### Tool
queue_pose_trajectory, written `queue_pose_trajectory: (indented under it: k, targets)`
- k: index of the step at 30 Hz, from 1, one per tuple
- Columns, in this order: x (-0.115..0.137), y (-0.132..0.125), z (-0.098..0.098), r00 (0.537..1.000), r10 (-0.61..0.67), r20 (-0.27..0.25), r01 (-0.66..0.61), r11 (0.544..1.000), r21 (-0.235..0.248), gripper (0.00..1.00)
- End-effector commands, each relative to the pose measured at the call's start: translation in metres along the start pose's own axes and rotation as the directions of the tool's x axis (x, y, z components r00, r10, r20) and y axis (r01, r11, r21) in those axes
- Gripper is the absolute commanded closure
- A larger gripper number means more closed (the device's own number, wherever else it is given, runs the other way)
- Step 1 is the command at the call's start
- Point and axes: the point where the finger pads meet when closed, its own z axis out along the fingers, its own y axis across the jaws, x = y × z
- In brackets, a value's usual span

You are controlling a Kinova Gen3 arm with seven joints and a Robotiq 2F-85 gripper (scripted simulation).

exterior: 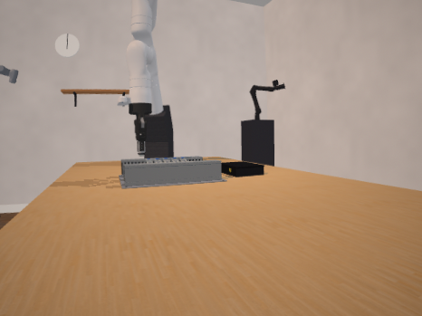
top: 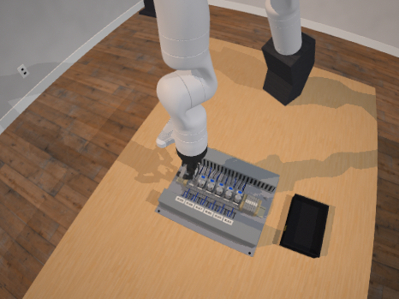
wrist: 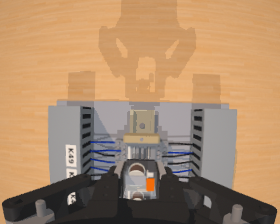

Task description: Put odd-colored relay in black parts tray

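Note:
My gripper (top: 188, 176) (exterior: 141, 149) (wrist: 140, 171) is shut on the clear relay with the orange button (wrist: 150, 184). In the exterior view the fingertips are a little above the top of the grey panel (top: 231, 232) (exterior: 172, 173) (wrist: 220, 150), at its left end. The relay is upright between the fingers; its underside is hidden. Five relays with blue buttons (top: 220, 185) stand in a row in the panel, to the right of the gripper in the top view. The black parts tray (top: 305, 224) (exterior: 246, 170) lies on the table to the right of the panel.
Grey slotted wire ducts (wrist: 67, 135) run along both long sides of the relay row, with blue and black wires between. A terminal block (top: 251, 203) is at the row's right end. The black robot pedestal (top: 286, 79) stands at the back of the table.

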Motion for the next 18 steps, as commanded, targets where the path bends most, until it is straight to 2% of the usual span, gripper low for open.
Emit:
queue_pose_trajectory:
  k: [1, 18]
  targets:
    - [0.004, 0.0, -0.007, 1.0, 0.006, -0.001, -0.006, 1.0, 0.0, 1.0]
    - [0.004, 0.002, -0.03, 1.0, 0.006, -0.002, -0.006, 1.0, 0.001, 1.0]
